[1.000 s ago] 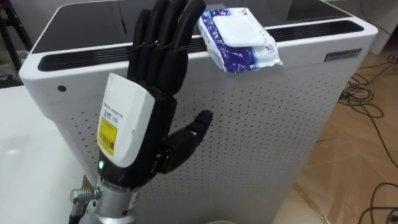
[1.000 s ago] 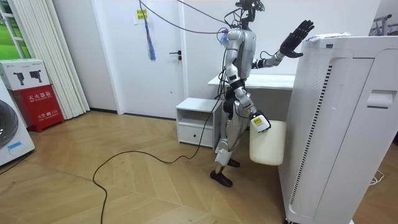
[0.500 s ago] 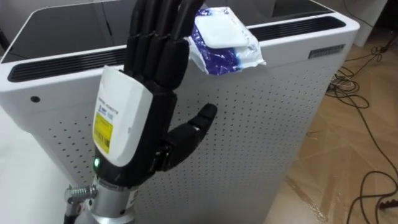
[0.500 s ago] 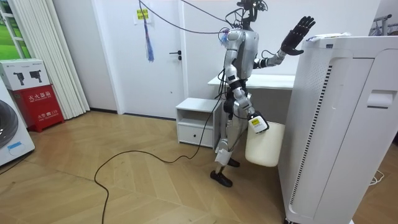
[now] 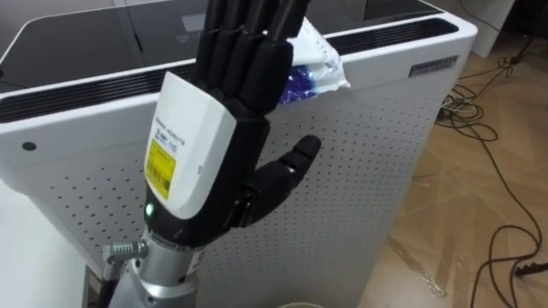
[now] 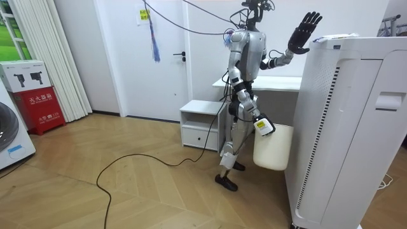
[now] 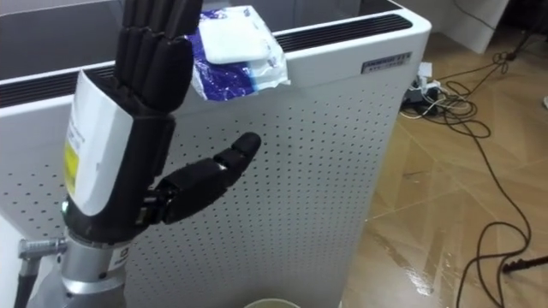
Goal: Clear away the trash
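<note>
left robot hand [image 5: 233,120] open, fingers straight, nr wipes pack [image 7: 233,50] atop purifier [image 7: 325,171].

Carrier: tall white appliance [image 7: 342,145], perforated front, flat top. I note a long dark vent slot [image 7: 342,28] running along the top's front edge. One blue-and-white wipes packet [image 7: 233,50] lies across that slot, its near end jutting past the edge. Beside the unit is wooden floor [image 7: 445,222], with dark cables [image 7: 454,120] lying on it.
</note>
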### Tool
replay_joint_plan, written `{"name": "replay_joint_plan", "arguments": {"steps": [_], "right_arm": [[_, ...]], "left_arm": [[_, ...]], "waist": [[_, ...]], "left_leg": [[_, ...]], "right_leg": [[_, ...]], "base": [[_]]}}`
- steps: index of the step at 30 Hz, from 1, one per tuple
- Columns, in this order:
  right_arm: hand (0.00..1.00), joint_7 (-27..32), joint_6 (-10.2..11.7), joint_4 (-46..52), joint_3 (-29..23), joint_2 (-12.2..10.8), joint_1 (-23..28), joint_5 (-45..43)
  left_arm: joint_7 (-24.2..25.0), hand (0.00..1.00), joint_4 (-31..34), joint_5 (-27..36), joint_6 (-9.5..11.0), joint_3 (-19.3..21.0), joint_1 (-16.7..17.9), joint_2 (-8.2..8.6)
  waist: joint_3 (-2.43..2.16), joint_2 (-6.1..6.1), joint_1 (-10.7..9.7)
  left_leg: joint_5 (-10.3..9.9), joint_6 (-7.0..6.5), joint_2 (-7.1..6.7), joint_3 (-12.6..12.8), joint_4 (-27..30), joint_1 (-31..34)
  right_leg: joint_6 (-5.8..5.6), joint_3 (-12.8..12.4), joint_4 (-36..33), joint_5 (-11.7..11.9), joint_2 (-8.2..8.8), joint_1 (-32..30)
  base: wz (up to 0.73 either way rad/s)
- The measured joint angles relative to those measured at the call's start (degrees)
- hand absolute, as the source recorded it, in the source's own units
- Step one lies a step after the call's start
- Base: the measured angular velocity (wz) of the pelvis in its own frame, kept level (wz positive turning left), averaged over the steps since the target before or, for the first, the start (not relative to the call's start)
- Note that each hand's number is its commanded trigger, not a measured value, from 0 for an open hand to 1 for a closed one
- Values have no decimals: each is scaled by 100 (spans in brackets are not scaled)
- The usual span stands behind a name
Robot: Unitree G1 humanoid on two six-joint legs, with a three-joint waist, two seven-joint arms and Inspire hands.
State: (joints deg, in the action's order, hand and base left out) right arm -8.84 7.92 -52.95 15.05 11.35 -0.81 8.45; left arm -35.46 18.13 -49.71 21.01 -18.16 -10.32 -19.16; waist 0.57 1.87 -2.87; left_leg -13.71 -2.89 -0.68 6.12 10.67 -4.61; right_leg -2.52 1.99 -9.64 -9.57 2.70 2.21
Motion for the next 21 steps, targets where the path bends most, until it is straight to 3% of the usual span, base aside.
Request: {"name": "replay_joint_plan", "arguments": {"steps": [9,10,11,12,13,15,21], "right_arm": [[100,-12,-44,-15,-4,-19,0,-143],[100,-26,-47,-7,-4,-23,0,-177],[100,-44,-48,-6,-7,-21,-1,-178],[100,-66,-50,-7,-19,-11,-3,-193],[100,-88,-58,-7,-40,0,-1,-234],[100,-150,-93,-4,-45,20,5,-302],[100,-288,-185,6,-56,111,19,-578]], "left_arm": [[205,2,6,-131,-117,3,-50,-3],[291,10,6,-195,-151,3,-54,-2],[335,25,7,-228,-179,3,-60,-4],[407,60,6,-275,-237,3,-84,-23],[494,71,6,-283,-313,5,-128,-65],[617,100,6,-282,-420,22,-202,-97],[1015,100,4,-288,-649,72,-299,-133]], "waist": [[-9,76,-11],[-9,76,-6],[-9,77,-4],[-10,84,-7],[-9,87,-2],[-12,93,4],[-23,142,9]], "left_leg": [[0,0,4,39,0,2],[0,0,5,46,0,4],[0,0,5,49,0,7],[0,0,6,54,0,14],[0,0,6,51,0,14],[0,0,6,52,1,12],[0,0,10,145,2,7]], "right_leg": [[0,-14,3,0,-4,-3],[0,-10,3,0,-4,-5],[0,-10,3,0,-4,-8],[0,-7,4,0,-3,-13],[0,-10,2,0,-2,-17],[0,-15,1,0,-2,-18],[0,-43,1,0,-2,-31]], "base": [[0],[0],[0],[0],[0],[0],[-3]]}}
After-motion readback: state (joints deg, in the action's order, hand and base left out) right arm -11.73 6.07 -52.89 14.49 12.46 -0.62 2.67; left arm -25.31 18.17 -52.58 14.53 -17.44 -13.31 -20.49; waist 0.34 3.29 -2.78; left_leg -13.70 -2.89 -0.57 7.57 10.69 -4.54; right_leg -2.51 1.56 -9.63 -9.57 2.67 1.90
